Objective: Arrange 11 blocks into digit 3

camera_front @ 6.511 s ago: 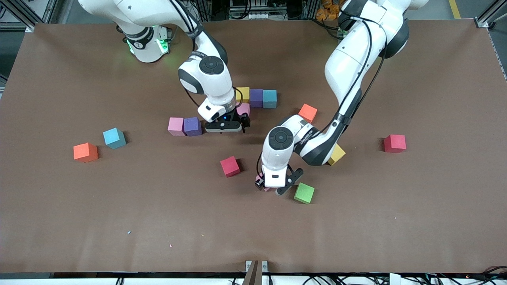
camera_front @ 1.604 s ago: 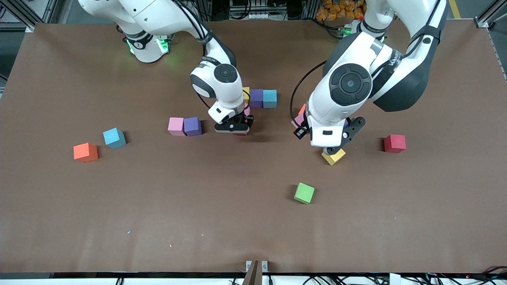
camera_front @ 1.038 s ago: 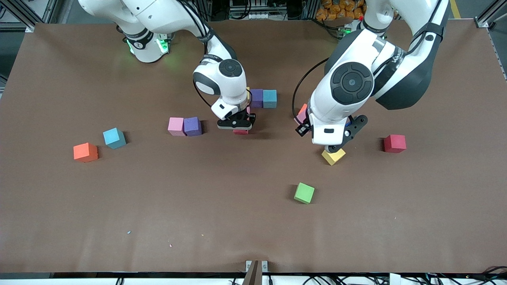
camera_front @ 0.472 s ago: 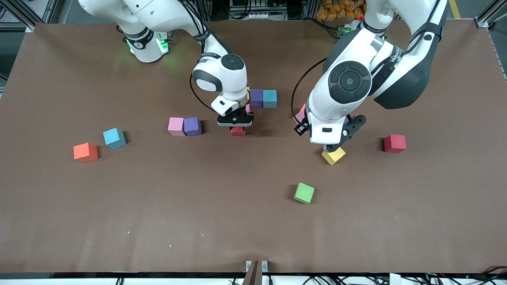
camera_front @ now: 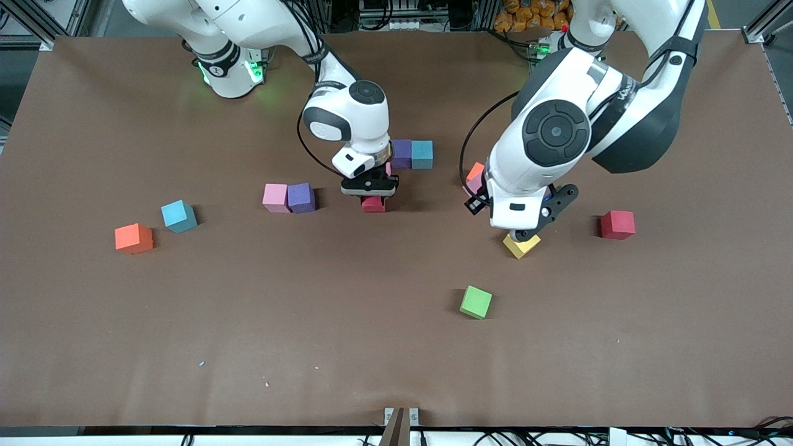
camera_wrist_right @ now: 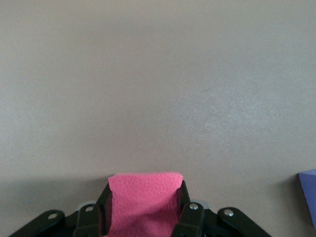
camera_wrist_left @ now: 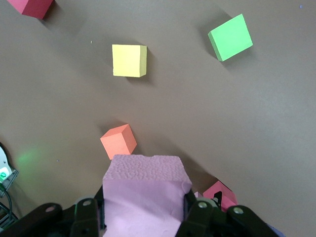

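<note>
My right gripper (camera_front: 370,189) (camera_wrist_right: 143,210) is shut on a red block (camera_front: 373,204) (camera_wrist_right: 143,197), low over the table just nearer the camera than a pink block (camera_front: 388,168). That pink block adjoins a row with a purple block (camera_front: 401,153) and a blue block (camera_front: 422,154). My left gripper (camera_front: 474,195) (camera_wrist_left: 143,210) is shut on a pink block (camera_front: 474,184) (camera_wrist_left: 143,190), up in the air over the table beside an orange block (camera_front: 476,170) (camera_wrist_left: 118,140). A pink block (camera_front: 276,197) and a purple block (camera_front: 302,197) touch each other.
Loose blocks lie about: yellow (camera_front: 520,245) (camera_wrist_left: 129,60), green (camera_front: 476,301) (camera_wrist_left: 230,37) and red (camera_front: 617,224) toward the left arm's end. Blue (camera_front: 178,215) and orange (camera_front: 133,238) lie toward the right arm's end.
My right gripper picked up a red block and carried it to the pink block under the row. My left gripper lifted a pink block and carried it over beside the orange block.
</note>
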